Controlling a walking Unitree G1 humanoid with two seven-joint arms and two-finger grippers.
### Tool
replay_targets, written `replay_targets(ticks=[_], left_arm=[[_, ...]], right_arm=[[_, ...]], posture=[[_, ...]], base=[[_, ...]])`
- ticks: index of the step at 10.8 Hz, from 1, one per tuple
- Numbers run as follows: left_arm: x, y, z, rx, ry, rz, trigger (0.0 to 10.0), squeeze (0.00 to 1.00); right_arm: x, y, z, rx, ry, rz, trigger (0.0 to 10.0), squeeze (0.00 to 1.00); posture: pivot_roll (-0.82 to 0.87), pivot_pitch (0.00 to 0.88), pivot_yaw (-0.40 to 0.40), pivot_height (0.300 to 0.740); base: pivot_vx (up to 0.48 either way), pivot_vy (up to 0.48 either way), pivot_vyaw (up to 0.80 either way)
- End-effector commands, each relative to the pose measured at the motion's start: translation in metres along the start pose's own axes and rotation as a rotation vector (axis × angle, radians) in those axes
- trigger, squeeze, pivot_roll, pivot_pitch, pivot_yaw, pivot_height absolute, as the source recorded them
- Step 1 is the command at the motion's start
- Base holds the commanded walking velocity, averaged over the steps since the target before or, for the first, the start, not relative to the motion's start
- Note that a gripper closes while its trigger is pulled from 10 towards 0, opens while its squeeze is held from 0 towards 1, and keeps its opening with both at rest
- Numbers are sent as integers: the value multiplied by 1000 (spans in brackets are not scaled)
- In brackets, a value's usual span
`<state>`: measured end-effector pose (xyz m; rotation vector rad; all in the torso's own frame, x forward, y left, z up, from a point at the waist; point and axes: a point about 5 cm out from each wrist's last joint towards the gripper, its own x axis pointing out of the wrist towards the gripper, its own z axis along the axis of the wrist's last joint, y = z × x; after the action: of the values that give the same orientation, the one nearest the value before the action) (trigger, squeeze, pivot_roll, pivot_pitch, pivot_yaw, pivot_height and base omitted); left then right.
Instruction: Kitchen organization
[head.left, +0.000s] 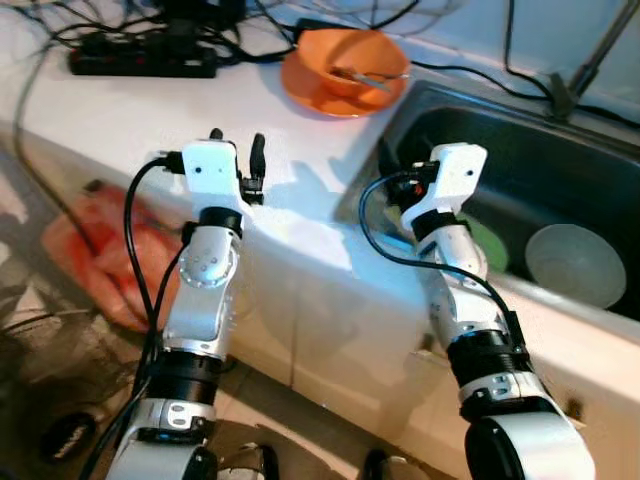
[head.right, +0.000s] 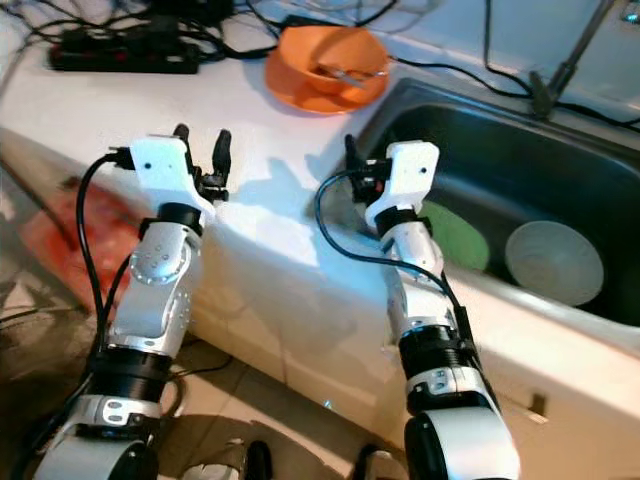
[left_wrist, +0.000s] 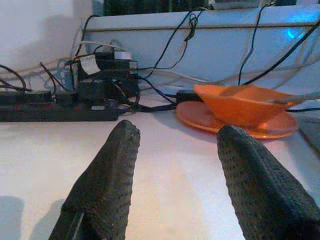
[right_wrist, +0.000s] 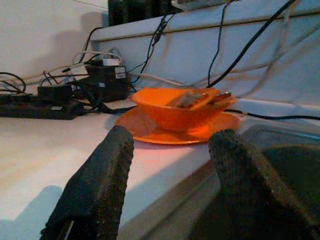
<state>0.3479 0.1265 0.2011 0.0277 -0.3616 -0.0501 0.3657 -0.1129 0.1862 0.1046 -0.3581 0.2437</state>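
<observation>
Orange bowl sits on an orange plate at the back of the white desk, utensils resting inside, just beside the steel sink. Left tool hovers over the desk, fingers apart and empty. Right tool, fingers likewise spread and empty, hangs at the sink's near corner. Green plate and pale bowl lie in the basin; a black power strip lies left of the orange bowl.

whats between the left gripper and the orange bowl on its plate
Only bare white countertop lies between the open left gripper and the orange bowl on its orange plate, as the left wrist view shows.
</observation>
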Motion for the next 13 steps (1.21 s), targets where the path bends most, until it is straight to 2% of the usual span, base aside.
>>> replay_targets(ticks=[1,2,4,8,13], left_arm=[[1,-3,-2,12,11,-2,10000,0],[0,-4,-3,19,17,-6,10000,0],[0,-4,-4,40,21,-14,10000,0],[2,-6,-3,6,19,-20,10000,0],[4,2,3,32,-6,19,10000,0]], right_arm=[[1,-3,0,22,11,-11,10000,0],[1,-4,-2,24,27,-22,10000,0],[0,-8,-5,33,49,-48,10000,0],[-1,-13,-5,18,58,-79,10000,0],[1,-11,-4,0,53,-73,10000,0]], posture=[[77,118,-37,740],[77,125,-36,740],[78,130,-34,740],[75,140,-32,740],[81,137,-33,740]], base=[[0,480,-625],[0,390,-800],[0,0,-800],[0,0,-800],[0,0,0]])
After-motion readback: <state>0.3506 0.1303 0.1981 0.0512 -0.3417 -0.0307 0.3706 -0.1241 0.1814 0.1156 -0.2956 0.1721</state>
